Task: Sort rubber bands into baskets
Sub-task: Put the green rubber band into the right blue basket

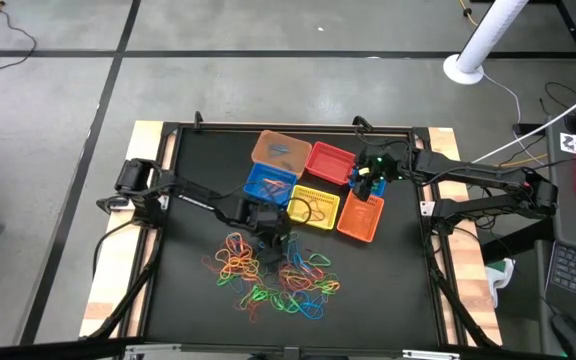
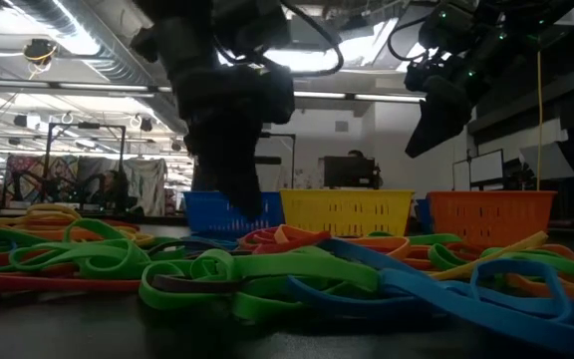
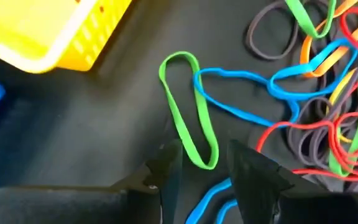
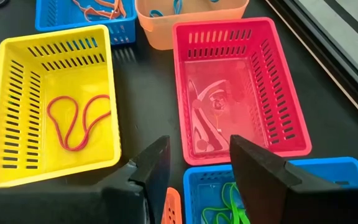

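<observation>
Over the heap of rubber bands [image 1: 273,275] at the table's near side, the left gripper [image 3: 207,171] hangs low with its jaws parted and nothing between them, straddling the end of a green band [image 3: 188,109] that lies flat just beside a blue band [image 3: 247,93]. Judging by that, a pick of the green loop is the step in hand, not yet closed. Six baskets cluster behind the heap: the yellow basket [image 4: 51,106] already has a red band [image 4: 73,124] in it, and the red basket [image 4: 238,87] looks bare. Above these the right gripper [image 4: 194,165] waits, jaws wide and empty, over a blue basket [image 4: 272,193] with green loops inside. Next, the left fingers probably need to settle to the mat and pinch only the green loop, clear of the blue one, then lift and carry it to that basket.
</observation>
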